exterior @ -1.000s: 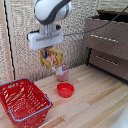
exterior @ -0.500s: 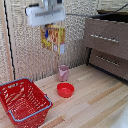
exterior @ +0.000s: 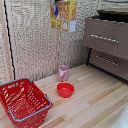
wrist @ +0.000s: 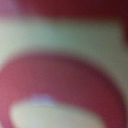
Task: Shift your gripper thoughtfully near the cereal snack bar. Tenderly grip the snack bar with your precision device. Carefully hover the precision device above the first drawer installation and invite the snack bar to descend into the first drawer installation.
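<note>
The cereal snack bar (exterior: pixel 64 15), a flat yellow-orange pack with red patches, hangs high in the air against the pale wall, near the top edge of the exterior view. My gripper (exterior: pixel 55 2) is almost wholly above the frame; only a small dark bit shows at the top edge above the pack, holding it. The first drawer installation (exterior: pixel 105 37), pale grey-brown with a silver bar handle, stands to the exterior view's right of the pack and lower. A dark gap shows above its front. The wrist view is a close blur of red and pale shapes.
A pink cup (exterior: pixel 63 72) and a round red bowl (exterior: pixel 65 90) sit on the wooden table below the pack. A red wire basket (exterior: pixel 22 102) stands at the exterior view's left front. A darker drawer front (exterior: pixel 107 62) lies under the pale one.
The gripper has risen with the snack bar, from above the pink cup to the top of the view, and the white gripper block has left the frame.
</note>
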You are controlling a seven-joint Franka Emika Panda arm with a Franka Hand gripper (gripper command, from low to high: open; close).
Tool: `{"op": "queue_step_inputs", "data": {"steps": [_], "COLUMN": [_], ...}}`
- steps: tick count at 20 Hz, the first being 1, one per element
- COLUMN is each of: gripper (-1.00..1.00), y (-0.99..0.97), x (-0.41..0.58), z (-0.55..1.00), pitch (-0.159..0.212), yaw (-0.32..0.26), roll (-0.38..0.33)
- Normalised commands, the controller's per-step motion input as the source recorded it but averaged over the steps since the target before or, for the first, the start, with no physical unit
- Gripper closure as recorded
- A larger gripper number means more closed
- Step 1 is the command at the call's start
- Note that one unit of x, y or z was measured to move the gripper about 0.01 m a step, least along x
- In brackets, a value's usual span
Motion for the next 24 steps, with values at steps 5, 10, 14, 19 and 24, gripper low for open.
{"op": "queue_step_inputs", "data": {"steps": [5, 10, 14, 19, 24], "gripper": [1.00, 1.00, 1.00, 1.00, 1.00], "y": [-0.75, -0.82, -0.87, -0.95, -0.88], "x": [0.075, 0.001, -0.030, -0.036, 0.000], "z": [0.98, 0.92, 0.74, 0.54, 0.35], "pitch": [0.049, 0.012, 0.000, 0.000, -0.002], "yaw": [-0.009, 0.005, 0.027, 0.037, 0.053], "roll": [0.000, 0.000, -0.005, 0.000, -0.035]}}
